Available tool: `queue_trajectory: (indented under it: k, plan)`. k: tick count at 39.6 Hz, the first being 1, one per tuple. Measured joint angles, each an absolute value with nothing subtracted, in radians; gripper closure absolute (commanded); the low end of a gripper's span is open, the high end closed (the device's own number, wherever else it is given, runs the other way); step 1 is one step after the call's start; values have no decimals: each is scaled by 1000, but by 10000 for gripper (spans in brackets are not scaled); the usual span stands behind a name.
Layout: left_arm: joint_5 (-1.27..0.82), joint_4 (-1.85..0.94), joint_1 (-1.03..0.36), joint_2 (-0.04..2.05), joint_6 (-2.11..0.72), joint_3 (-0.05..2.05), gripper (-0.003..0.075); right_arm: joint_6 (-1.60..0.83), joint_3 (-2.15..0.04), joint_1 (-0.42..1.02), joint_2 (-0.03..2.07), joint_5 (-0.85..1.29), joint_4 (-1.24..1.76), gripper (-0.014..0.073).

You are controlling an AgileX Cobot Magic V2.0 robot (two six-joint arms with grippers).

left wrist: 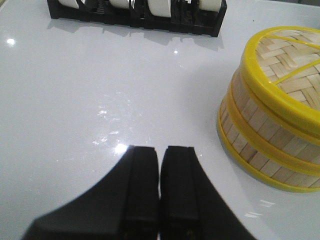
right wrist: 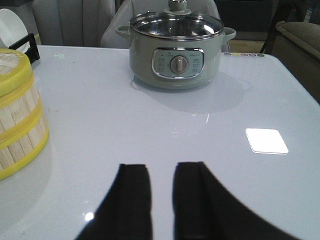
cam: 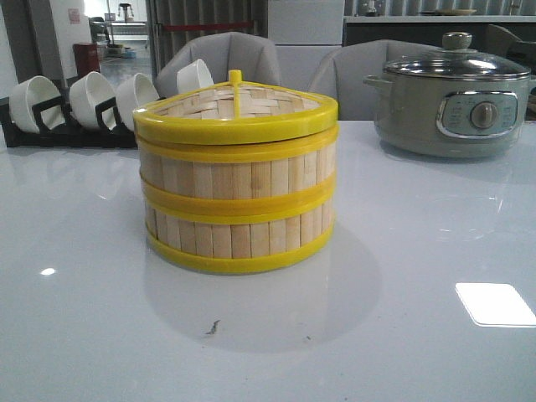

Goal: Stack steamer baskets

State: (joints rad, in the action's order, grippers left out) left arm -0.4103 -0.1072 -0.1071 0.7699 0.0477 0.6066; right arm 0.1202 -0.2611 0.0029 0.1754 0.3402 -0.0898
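Two steamer baskets (cam: 237,201) of pale bamboo slats with yellow rims stand stacked in the middle of the white table, with the woven lid (cam: 235,107) on top. The stack also shows in the left wrist view (left wrist: 272,120) and at the edge of the right wrist view (right wrist: 17,115). My left gripper (left wrist: 160,149) is shut and empty, over bare table to the left of the stack. My right gripper (right wrist: 162,167) is open a little and empty, over bare table to the right of the stack. Neither gripper shows in the front view.
A black rack of white bowls (cam: 75,105) stands at the back left; it also shows in the left wrist view (left wrist: 135,12). A grey electric pot with a glass lid (cam: 452,96) stands at the back right, also in the right wrist view (right wrist: 176,47). Grey chairs stand behind the table.
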Motion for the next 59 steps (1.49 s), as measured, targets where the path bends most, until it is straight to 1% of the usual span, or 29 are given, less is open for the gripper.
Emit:
queue_trajectory:
  k: [2,3,47,52,59]
  plan:
    - [-410,-107,-107,770,48,607,625,120,-261,3,175,340,-90,540]
    - [-410,-107,-107,770,48,607,625,120,-261,3,175,343,-90,537]
    - [-410,-100,-107,768,48,607,625,120,-261,3,175,354,-90,537]
    - [-389,-74,-105,729,48,606,625,120,-261,3,175,354,-90,537]
    - [-274,-11,-105,603,48,541,625,120,-261,3,175,354,-90,537]
